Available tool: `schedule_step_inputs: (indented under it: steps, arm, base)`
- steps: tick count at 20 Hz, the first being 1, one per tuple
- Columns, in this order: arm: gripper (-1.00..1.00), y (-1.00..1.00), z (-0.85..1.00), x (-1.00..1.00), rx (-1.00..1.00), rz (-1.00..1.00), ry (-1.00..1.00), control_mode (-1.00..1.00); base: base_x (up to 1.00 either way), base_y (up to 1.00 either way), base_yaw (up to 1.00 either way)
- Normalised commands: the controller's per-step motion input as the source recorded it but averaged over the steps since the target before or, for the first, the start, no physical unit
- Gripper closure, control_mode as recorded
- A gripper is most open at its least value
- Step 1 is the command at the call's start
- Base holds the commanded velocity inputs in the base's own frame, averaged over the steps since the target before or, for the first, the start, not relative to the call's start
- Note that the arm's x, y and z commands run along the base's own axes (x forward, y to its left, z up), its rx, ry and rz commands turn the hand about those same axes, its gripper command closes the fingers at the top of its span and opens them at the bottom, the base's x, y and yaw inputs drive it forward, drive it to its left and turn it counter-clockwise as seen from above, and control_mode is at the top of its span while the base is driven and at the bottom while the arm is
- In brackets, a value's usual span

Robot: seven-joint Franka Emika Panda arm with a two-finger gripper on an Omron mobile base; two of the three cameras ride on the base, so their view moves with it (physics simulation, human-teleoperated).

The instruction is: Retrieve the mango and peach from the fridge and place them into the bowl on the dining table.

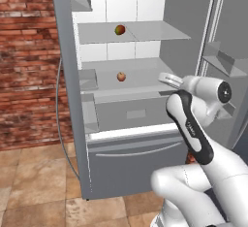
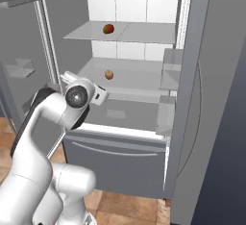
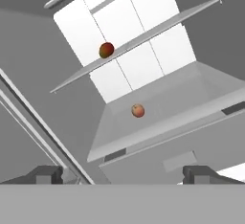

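The gripper [image 3: 122,174] is nearest, its two dark fingertips [image 3: 44,174] spread wide with nothing between them. At about twelve o'clock from it, the peach [image 3: 138,110] sits on the lower shelf of the open fridge [image 1: 131,158], round and orange-pink, with no clear long axis. The mango [image 3: 106,50], on the glass shelf above at eleven o'clock, looks green and red; its long axis is hard to judge. The arm [image 1: 191,129] reaches forward toward the shelves.

Fridge [image 2: 202,99] doors standing open. Mango [image 2: 109,28] sitting on upper glass shelf [image 2: 144,31], peach [image 2: 109,75] sitting on the shelf below. End effector [image 2: 102,94] hovering in front of the lower shelf edge, apart from both fruits.
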Motion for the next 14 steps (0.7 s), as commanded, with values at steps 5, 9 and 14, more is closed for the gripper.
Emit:
schedule_step_inputs:
  steps: [5,9,14]
  arm:
    - [-1.00,-0.26,0.24,-0.35,0.00,-0.05,0.00,-1.00]
    - [-1.00,-0.20,0.37,-0.36,0.00,-0.09,0.09,-1.00]
    - [-1.00,-0.13,0.28,-0.24,0.00,-0.09,0.12,-1.00]
  base:
    - [0.00,0.00,0.00]
    - [0.00,0.00,0.00]
    - [0.00,0.00,0.00]
